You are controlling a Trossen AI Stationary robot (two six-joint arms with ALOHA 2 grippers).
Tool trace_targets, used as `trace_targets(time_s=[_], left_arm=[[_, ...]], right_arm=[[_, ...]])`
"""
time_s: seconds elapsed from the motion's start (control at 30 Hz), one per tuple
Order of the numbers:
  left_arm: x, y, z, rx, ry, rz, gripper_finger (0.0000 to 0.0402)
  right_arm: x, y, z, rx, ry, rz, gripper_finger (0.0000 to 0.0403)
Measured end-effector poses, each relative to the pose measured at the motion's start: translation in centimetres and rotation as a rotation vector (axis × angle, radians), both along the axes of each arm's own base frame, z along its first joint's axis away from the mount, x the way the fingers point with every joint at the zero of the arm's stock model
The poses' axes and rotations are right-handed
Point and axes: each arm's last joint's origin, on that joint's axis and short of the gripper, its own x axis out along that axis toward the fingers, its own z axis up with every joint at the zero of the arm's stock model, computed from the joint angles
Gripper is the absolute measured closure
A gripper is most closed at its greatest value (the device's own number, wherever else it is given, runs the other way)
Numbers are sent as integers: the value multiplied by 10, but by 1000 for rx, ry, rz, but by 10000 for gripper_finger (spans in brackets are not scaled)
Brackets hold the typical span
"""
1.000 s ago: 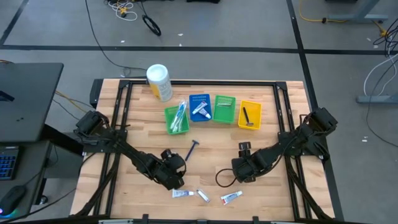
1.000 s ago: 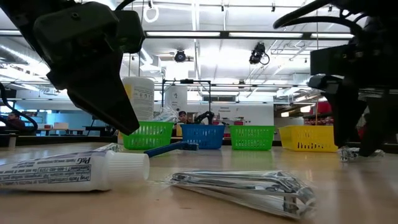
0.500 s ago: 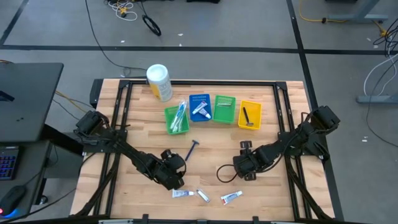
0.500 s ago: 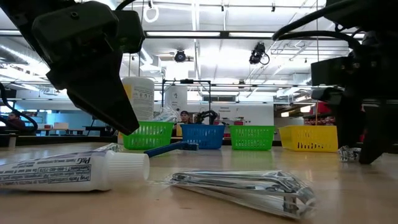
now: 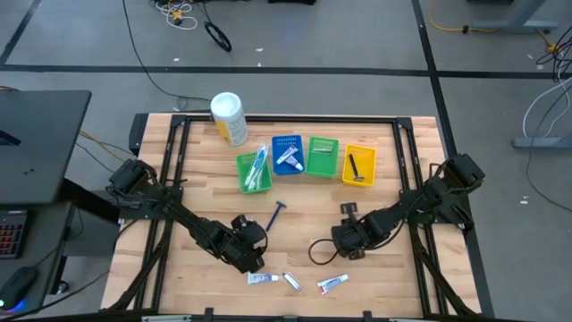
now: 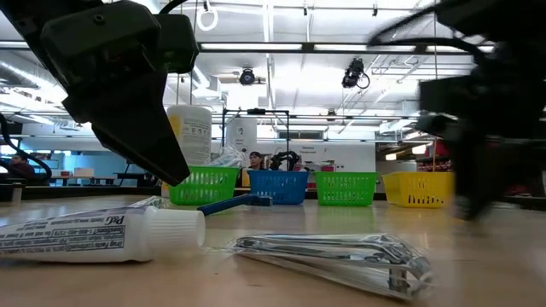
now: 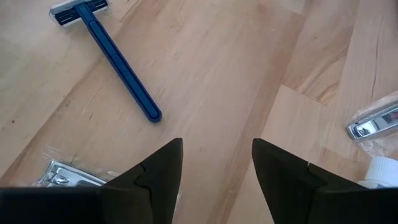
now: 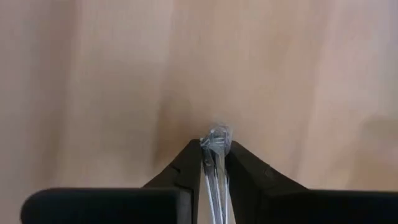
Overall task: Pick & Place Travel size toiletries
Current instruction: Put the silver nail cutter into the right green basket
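Observation:
My right gripper (image 5: 344,243) (image 8: 214,146) is right of the table's middle, shut on a small silvery packet (image 8: 216,134). My left gripper (image 5: 250,258) (image 7: 217,146) hangs open over bare wood near the front, touching nothing. Beyond it a blue razor (image 7: 115,59) (image 5: 278,215) lies flat. Silvery packets (image 7: 68,174) (image 7: 373,121) lie on either side of its fingers. Two small toothpaste tubes (image 5: 262,279) (image 5: 292,281) (image 5: 332,283) lie by the front edge. In the low view a tube (image 6: 102,234) and a packet (image 6: 333,256) lie close up. My right gripper pinches the silvery packet between its two fingers. One end of the packet (image 8: 217,132) sticks out just past the fingertips, and the packet runs along the fingers. Whether it is clear of the table I cannot tell.
Four bins stand in a row at the back: green (image 5: 253,172), blue (image 5: 288,154), green (image 5: 323,156) and yellow (image 5: 359,165), each with items inside. A white canister (image 5: 228,118) stands at the back left. A black cable loop (image 5: 319,253) lies beside my right gripper.
My right gripper has shifted a little toward the table's left and shows blurred in the low view. The small silvery packet that lay on the wood beside it there is gone from that spot. My left gripper has kept still.

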Motion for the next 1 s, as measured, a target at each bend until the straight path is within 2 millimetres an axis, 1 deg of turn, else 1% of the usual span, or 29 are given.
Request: trace_targets(time_s=[0.03,0.1,0.17,0.23,0.3,0.37,0.5,0.57,0.63,0.73,0.83,0.9,1.0], left_arm=[[0,0,0,-1,-2,0,198],[1,-1,1,-9,-14,0,198],[2,-1,2,-19,-30,-1,198],[4,-2,3,-17,-44,-16,198],[5,-3,4,-12,-53,-31,198],[6,-4,4,-13,-64,-40,198],[7,-4,6,-7,-77,-56,198],[7,-5,6,-6,-80,-59,198],[7,-5,6,-7,-81,-58,198],[7,-5,6,6,-80,-72,198],[8,-4,6,26,-78,-91,198],[8,-4,6,46,-78,-103,198],[9,-2,7,59,-86,-98,198]], right_arm=[[5,-1,4,-39,-51,4,344],[16,-2,21,-109,-165,15,345],[24,-8,32,-193,-248,18,345],[31,-19,39,-293,-304,6,346],[43,-34,51,-380,-392,-28,346],[54,-52,58,-413,-434,-56,346],[67,-98,61,-364,-469,-165,346],[68,-123,61,-361,-454,-244,346],[66,-144,60,-372,-444,-316,346],[65,-168,61,-357,-439,-363,347],[63,-188,60,-254,-459,-378,347],[61,-199,60,-188,-473,-396,347],[58,-213,60,-166,-482,-441,346]])
